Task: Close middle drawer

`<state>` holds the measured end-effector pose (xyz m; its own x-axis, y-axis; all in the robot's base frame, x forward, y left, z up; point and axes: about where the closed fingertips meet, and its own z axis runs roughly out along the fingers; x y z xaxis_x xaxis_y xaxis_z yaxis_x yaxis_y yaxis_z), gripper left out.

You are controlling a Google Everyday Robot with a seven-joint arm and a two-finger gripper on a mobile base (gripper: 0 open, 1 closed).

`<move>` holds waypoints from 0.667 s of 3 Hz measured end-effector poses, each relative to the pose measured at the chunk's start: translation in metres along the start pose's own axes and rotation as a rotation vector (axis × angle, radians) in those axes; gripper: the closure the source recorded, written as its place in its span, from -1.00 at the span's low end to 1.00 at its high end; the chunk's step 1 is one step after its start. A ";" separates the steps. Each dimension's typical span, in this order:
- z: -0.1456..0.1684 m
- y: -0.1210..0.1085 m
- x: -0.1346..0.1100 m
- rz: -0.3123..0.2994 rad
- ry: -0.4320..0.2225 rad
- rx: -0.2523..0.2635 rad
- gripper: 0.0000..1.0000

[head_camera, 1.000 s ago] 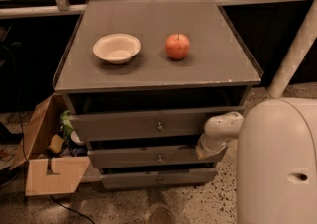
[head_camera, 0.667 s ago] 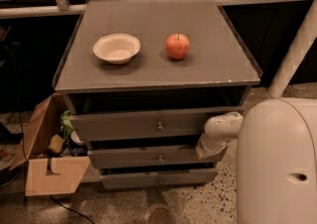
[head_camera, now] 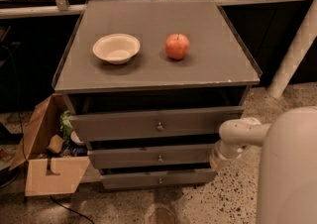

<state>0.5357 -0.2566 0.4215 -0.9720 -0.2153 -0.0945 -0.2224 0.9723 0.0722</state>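
Observation:
A grey-brown cabinet has three drawers, all standing partly out. The middle drawer [head_camera: 148, 157] has a low front panel with a small round metal knob [head_camera: 160, 158] and sticks out a little from the cabinet. The taller top drawer [head_camera: 124, 126] above it is pulled out further. The lowest drawer [head_camera: 148, 179] sits below. My gripper [head_camera: 218, 158], at the end of the white arm [head_camera: 242, 133], is at the right end of the middle drawer's front panel, close to or touching it.
A white bowl [head_camera: 116, 48] and a red apple [head_camera: 177, 46] sit on the cabinet top [head_camera: 148, 72]. An open cardboard box [head_camera: 47, 168] with clutter stands on the floor at the left. A white pole [head_camera: 294, 49] leans at the right. My white body [head_camera: 290, 178] fills the lower right.
The arm and gripper have shifted slightly right and down along the middle drawer's front. The drawers, bowl and apple look unmoved.

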 end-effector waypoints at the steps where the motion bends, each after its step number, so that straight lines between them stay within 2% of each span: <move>1: -0.023 -0.046 0.056 0.075 0.093 0.048 1.00; 2: -0.025 -0.051 0.064 0.084 0.111 0.054 0.65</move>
